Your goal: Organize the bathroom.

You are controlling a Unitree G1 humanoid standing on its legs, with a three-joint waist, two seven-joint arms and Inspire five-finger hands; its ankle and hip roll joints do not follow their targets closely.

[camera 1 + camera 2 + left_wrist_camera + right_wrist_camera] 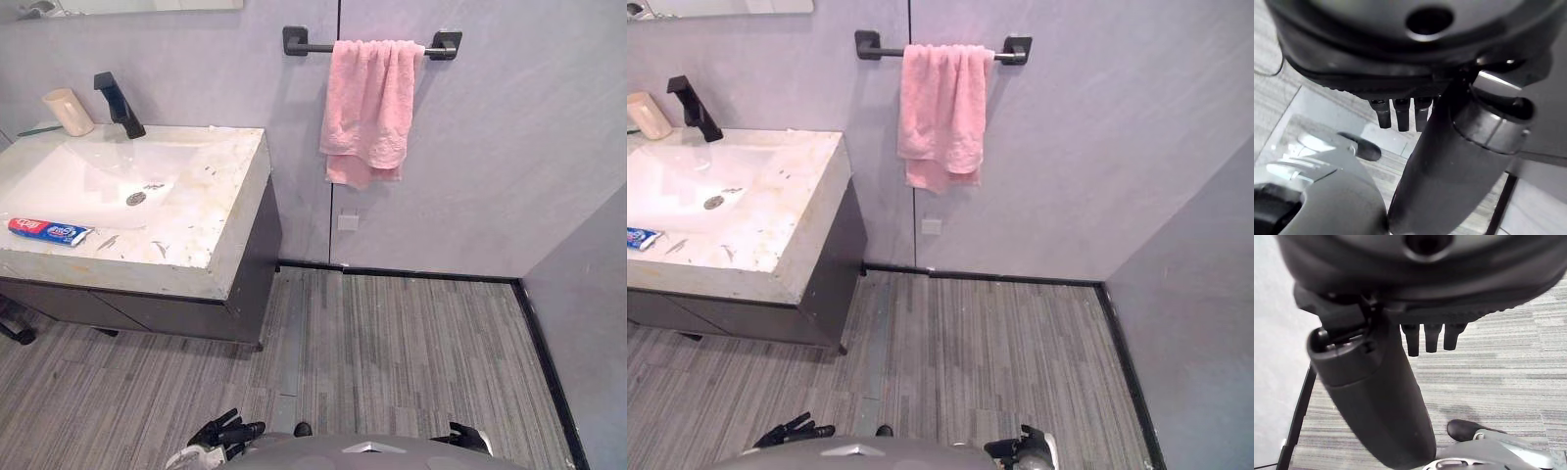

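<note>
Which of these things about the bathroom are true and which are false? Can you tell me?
1. The pink towel hangs on the wall bar. True.
2. The toothpaste tube stands in the cup. False: it lies flat on the counter near the front edge.
3. The faucet is black. True.
4. The left hand holds the towel. False: it hangs low, holding nothing.
5. The cup sits beside the faucet. True.
</note>
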